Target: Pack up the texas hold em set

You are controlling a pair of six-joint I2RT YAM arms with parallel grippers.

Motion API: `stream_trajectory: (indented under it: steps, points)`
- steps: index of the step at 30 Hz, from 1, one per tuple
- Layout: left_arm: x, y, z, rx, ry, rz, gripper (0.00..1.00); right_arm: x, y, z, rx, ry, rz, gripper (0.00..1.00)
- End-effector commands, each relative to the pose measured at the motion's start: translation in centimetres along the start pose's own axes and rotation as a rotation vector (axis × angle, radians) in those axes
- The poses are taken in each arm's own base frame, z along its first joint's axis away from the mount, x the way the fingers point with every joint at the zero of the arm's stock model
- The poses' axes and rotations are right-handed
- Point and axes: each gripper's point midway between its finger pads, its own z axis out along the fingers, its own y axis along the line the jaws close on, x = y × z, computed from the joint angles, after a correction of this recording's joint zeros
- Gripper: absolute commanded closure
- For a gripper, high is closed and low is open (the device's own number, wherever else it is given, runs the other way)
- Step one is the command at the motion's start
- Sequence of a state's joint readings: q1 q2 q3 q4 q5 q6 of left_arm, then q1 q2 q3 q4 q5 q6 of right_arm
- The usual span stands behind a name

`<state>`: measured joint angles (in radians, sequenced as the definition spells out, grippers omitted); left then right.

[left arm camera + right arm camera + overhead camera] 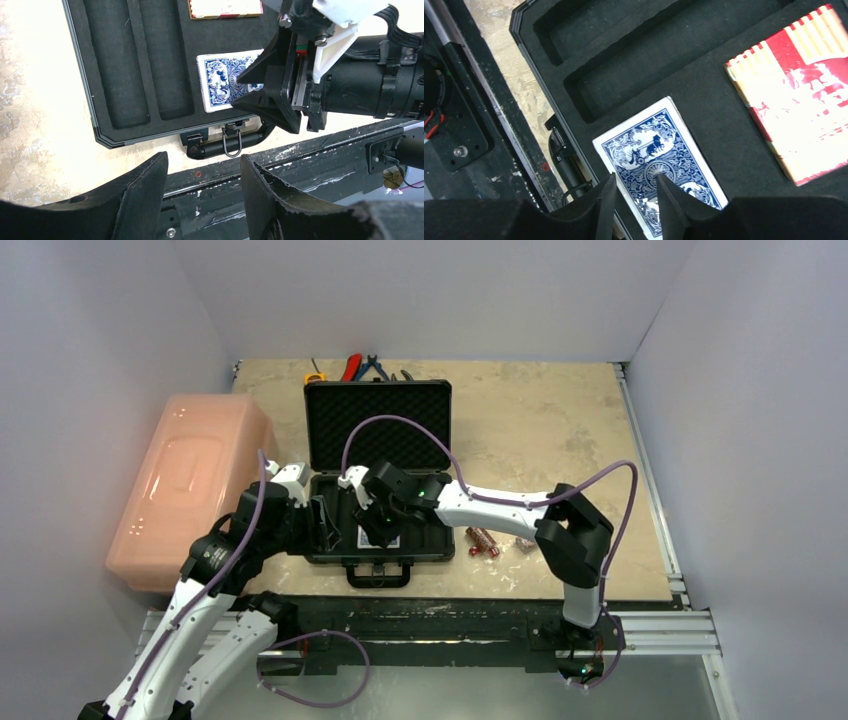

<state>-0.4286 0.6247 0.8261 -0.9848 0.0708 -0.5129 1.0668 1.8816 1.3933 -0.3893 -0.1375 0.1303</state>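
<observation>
My right gripper (636, 177) stands narrowly parted and empty, blue deck (646, 142) directly beneath; left gripper (204, 159) half-open, holding nothing.

Matt black foam lining in case (704, 100); blue deck (659, 160) glossy printed card; bin (190, 480) smooth translucent pink plastic; table (540, 430) matt, mottled.
</observation>
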Motion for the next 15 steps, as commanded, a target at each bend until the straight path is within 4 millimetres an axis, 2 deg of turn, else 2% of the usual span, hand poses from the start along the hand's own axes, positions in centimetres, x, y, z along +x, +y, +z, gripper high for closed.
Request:
stream_trajectory:
  steps: [1, 6, 9, 12, 15]
  points:
    - [-0.7, -0.1, -0.1, 0.0, -0.03, 0.004, 0.46, -4.1, -0.4, -3.4, 0.059, -0.115, -0.033, 0.57]
    - [-0.7, -0.2, -0.2, 0.003, -0.034, 0.005, 0.46, -6.9, -0.9, -5.8, 0.11, -0.203, -0.015, 0.45]
    - [-0.7, -0.2, -0.2, 0.005, -0.035, 0.004, 0.46, -7.9, -1.2, -7.4, 0.148, -0.251, 0.002, 0.41]
    - [-0.7, -0.3, -0.3, 0.007, -0.034, 0.004, 0.46, -8.6, -1.9, -9.3, 0.198, -0.302, 0.028, 0.37]
    - [-0.7, -0.3, -0.3, 0.009, -0.034, 0.005, 0.46, -8.5, -3.3, -10.9, 0.274, -0.343, 0.072, 0.3]
